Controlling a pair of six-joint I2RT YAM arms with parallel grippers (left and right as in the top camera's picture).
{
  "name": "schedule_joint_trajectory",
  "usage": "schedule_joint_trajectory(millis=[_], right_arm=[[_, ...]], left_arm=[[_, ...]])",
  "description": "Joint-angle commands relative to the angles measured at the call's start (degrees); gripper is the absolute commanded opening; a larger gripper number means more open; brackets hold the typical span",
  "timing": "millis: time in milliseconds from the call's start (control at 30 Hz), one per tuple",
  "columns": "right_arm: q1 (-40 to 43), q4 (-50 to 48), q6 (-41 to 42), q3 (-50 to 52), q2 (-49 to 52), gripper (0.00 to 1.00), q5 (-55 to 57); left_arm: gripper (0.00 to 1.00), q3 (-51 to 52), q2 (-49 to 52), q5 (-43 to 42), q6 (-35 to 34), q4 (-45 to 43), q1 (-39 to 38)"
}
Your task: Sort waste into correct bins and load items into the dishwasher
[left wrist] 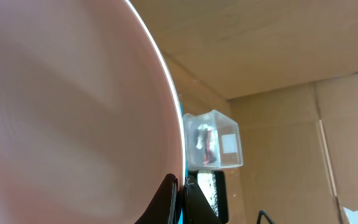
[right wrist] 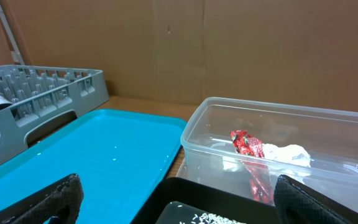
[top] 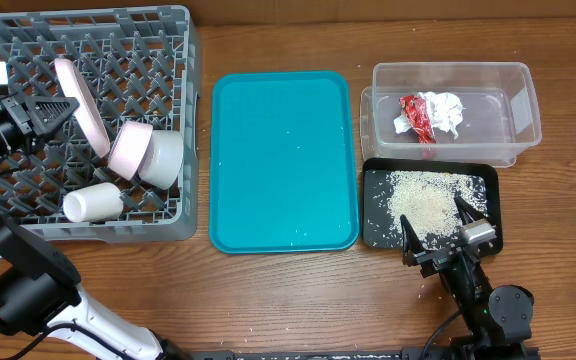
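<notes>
My left pincer (left wrist: 180,198) is clamped narrow on the rim of the white plate (top: 86,118). It holds the plate on edge, with the pink underside toward the wrist camera, whose left half it about fills. I judge the upright hold is meant to slot the plate between the pegs of the grey dish rack (top: 168,30), at nine o'clock on the counter (top: 288,300). Whether its lower rim is seated in the lattice I can't tell from above. At the plate's four o'clock two pale bowls (top: 128,150) lie tipped side by side, and the white cup (top: 93,203) lies on its side toward six. My right pincer (top: 443,238) hangs wide and empty over the near edge of the black tray (top: 376,225), at five o'clock, where the rice grains (top: 423,198) are heaped. At the tray's twelve the clear tub (top: 448,68) holds the crumpled red wrapper (top: 418,112) with its white tissue. The teal tray (top: 283,160) sits mid-counter, between rack and bins.
</notes>
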State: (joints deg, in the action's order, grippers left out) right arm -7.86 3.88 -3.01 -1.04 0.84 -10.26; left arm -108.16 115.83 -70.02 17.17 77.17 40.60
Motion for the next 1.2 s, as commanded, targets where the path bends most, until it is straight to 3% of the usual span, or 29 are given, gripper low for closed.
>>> schedule_joint_trajectory(millis=[0, 233, 467, 500, 533, 567, 700, 733, 867, 1167], right_arm=[[0.3, -0.3, 0.0, 0.6, -0.7, 1.0, -0.1], [0.3, -0.3, 0.0, 0.6, -0.7, 1.0, -0.1], [0.3, -0.3, 0.0, 0.6, -0.7, 1.0, -0.1], [0.3, -0.3, 0.0, 0.6, -0.7, 1.0, -0.1], [0.3, -0.3, 0.0, 0.6, -0.7, 1.0, -0.1], [0.3, -0.3, 0.0, 0.6, -0.7, 1.0, -0.1], [0.3, -0.3, 0.0, 0.6, -0.7, 1.0, -0.1], [0.3, -0.3, 0.0, 0.6, -0.7, 1.0, -0.1], [0.3, -0.3, 0.0, 0.6, -0.7, 1.0, -0.1], [0.3, -0.3, 0.0, 0.6, -0.7, 1.0, -0.1]], left_arm=[[0.04, 0.1, 0.7, 11.1, 0.4, 1.9, 0.9], [0.04, 0.0, 0.7, 19.5, 0.4, 4.5, 2.4], [0.07, -0.1, 0.7, 18.7, 0.4, 5.5, 2.4], [0.18, -0.2, 0.7, 17.7, 0.4, 5.6, 2.5], [0.46, -0.3, 0.7, 16.1, 0.4, 6.1, 2.5], [0.56, -0.9, 0.7, 12.1, 0.5, 7.7, 2.6], [0.83, -5.3, 0.6, 8.9, 2.3, 14.1, 3.3], [1.0, -7.5, 0.6, 9.2, 3.9, 16.6, 3.3], [1.0, -13.8, -1.7, 14.3, 1.6, 19.7, 3.2], [1.0, -15.1, -24.4, 18.4, -1.4, 19.6, -2.3]])
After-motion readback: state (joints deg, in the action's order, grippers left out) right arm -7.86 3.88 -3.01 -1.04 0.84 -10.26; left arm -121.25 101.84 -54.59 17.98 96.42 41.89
